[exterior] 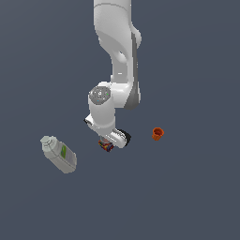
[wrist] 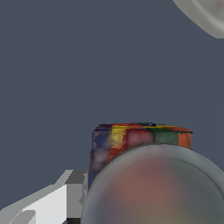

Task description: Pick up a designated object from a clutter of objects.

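Observation:
The designated object, a small boxy thing [exterior: 107,146], sits right under my gripper [exterior: 108,143] in the exterior view. In the wrist view its silvery grey round top [wrist: 155,192] fills the lower part. Its red, blue and yellow patterned side [wrist: 131,141] shows beyond the top. One white and grey finger [wrist: 72,192] lies against the object's side. The other finger is hidden behind the object. The gripper looks closed on the object. The black spatula is not clearly in view.
A grey-white bottle with a green label [exterior: 59,154] lies to the exterior view's left of the designated object. A tiny orange cup [exterior: 158,133] stands to the exterior view's right. A pale rounded edge [wrist: 205,15] shows in a corner of the wrist view.

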### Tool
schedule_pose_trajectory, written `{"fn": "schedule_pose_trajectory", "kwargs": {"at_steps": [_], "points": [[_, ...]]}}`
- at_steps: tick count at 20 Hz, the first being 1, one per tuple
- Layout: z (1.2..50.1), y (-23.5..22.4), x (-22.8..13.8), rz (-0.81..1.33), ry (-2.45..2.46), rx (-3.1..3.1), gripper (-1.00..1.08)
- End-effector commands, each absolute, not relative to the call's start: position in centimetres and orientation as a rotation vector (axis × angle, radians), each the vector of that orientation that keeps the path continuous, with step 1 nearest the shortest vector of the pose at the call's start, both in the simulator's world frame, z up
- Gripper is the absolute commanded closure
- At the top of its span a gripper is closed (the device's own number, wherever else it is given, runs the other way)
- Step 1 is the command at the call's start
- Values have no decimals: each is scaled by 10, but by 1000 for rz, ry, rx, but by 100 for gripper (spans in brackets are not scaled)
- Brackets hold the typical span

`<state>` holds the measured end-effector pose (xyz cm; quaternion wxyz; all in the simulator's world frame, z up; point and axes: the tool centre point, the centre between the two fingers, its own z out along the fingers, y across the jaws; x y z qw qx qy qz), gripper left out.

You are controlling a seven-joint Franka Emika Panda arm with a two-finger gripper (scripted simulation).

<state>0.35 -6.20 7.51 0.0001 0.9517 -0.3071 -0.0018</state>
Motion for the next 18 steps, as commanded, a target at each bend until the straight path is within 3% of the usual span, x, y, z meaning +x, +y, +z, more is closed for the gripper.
{"fn": "schedule_pose_trajectory", "kwargs": {"at_steps": [1, 18], "points": [[88, -63, 2, 1, -965, 2991, 108], [244, -80, -29, 0, -967, 2989, 108]]}}
